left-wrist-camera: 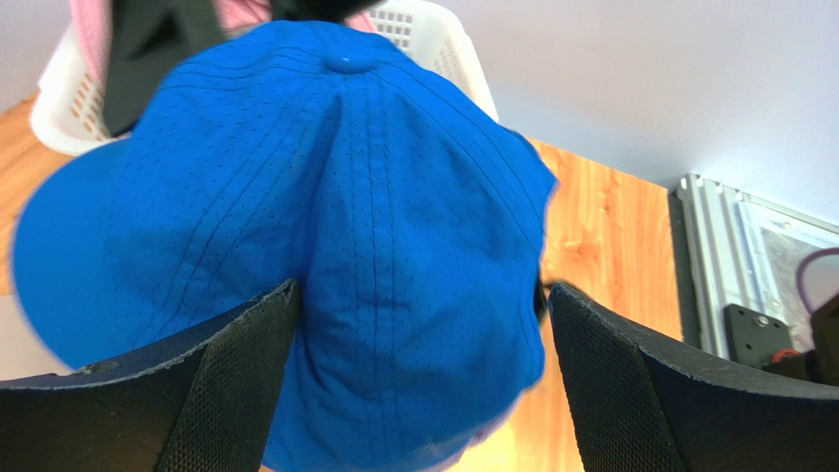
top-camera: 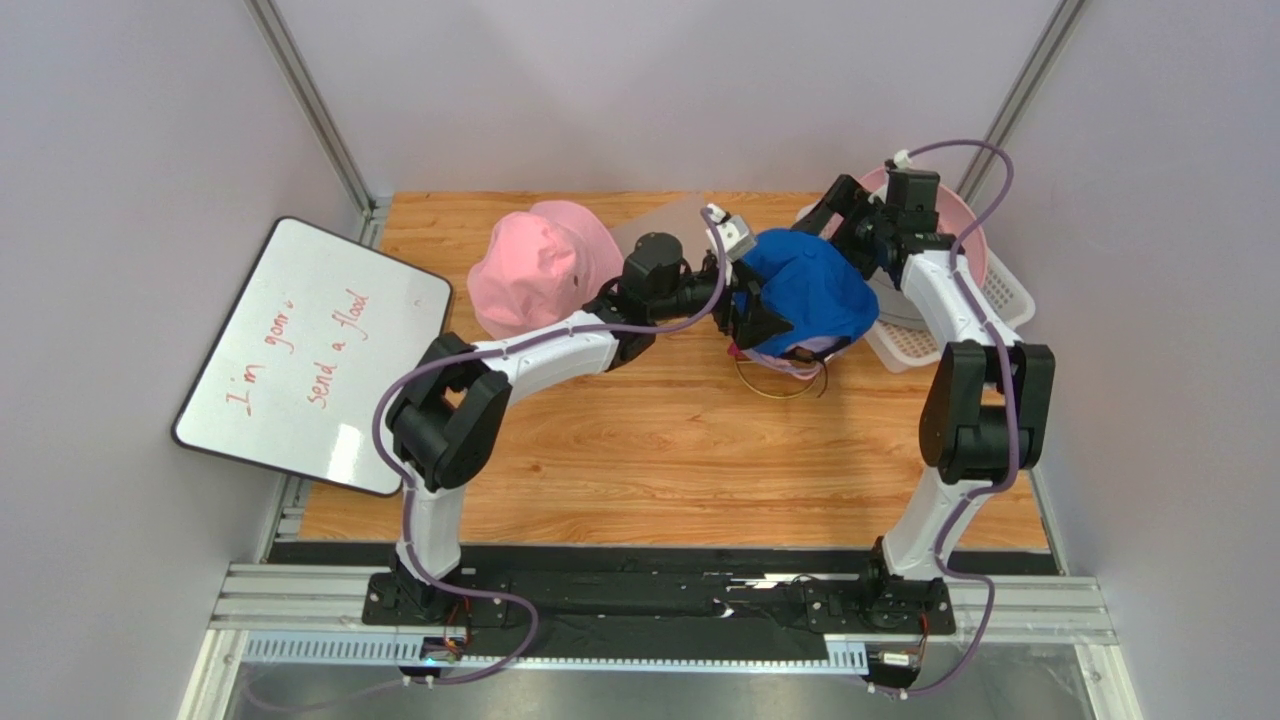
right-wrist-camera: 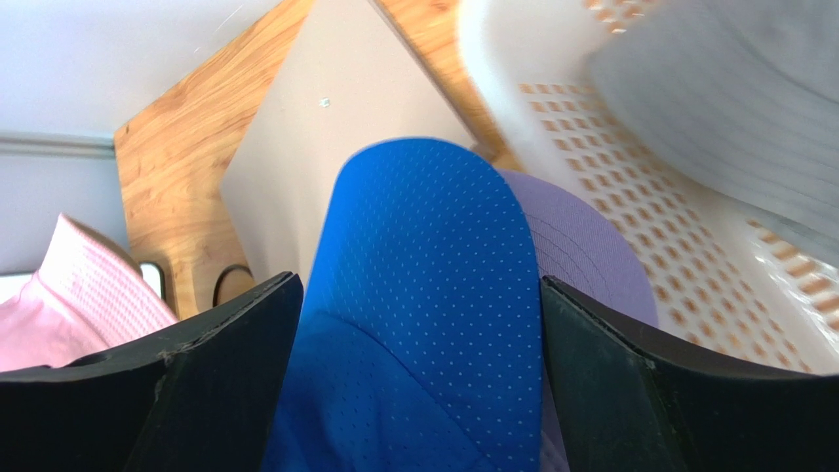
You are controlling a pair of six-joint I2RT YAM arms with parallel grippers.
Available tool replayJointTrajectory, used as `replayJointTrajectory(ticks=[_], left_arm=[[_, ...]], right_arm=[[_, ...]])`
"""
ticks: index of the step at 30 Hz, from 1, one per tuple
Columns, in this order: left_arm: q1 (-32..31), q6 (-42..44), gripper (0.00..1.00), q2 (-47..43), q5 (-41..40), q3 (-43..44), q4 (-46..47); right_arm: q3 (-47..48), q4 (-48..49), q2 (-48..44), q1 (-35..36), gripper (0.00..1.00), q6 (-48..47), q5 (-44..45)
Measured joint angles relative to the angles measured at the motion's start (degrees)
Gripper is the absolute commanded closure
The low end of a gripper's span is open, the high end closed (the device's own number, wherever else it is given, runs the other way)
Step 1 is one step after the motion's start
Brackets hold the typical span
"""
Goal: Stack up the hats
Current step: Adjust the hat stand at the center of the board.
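Note:
A blue baseball cap (top-camera: pixel 812 285) sits raised at the table's back right. My left gripper (top-camera: pixel 747 318) reaches it from the left and is open, its fingers either side of the blue crown (left-wrist-camera: pixel 374 216); the left pad touches fabric and the right pad stands clear. My right gripper (top-camera: pixel 839 228) comes from the basket side and is open astride the blue brim (right-wrist-camera: pixel 433 275). A lavender cap (right-wrist-camera: pixel 591 256) lies under the blue one. A pink bucket hat (top-camera: pixel 538 267) rests at the back left.
A white mesh basket (top-camera: pixel 984 323) at the right edge holds a pink hat (top-camera: pixel 962 240) and a grey hat (right-wrist-camera: pixel 729 108). Gold wire (top-camera: pixel 781 383) shows below the blue cap. A whiteboard (top-camera: pixel 316 353) leans off the table's left side.

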Motion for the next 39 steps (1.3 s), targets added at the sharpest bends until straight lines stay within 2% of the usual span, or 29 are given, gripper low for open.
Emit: replayJointTrajectory(ticks=[9, 17, 25, 31, 39], left_arm=[[-4.8, -1.0, 0.0, -8.1, -1.7, -11.9, 3.7], [-9.8, -1.4, 0.0, -9.8, -1.9, -15.0, 4.8], [-12.0, -1.1, 0.0, -13.4, -4.0, -19.3, 3.7], [-12.7, 0.4, 0.0, -21.0, -10.8, -23.1, -3.6], [-12.2, 4.3, 0.0, -34.1, -22.4, -25.7, -13.2]], right_arm=[[1.2, 1.7, 1.6, 6.9, 0.08, -2.8, -7.4], [0.8, 2.4, 2.0, 12.6, 0.08, -6.2, -15.7], [-3.2, 4.0, 0.3, 15.3, 0.08, -8.6, -19.8], [-4.7, 2.1, -2.2, 16.2, 0.03, -9.9, -19.4], [4.2, -5.6, -4.2, 13.5, 0.02, -10.2, -12.4]])
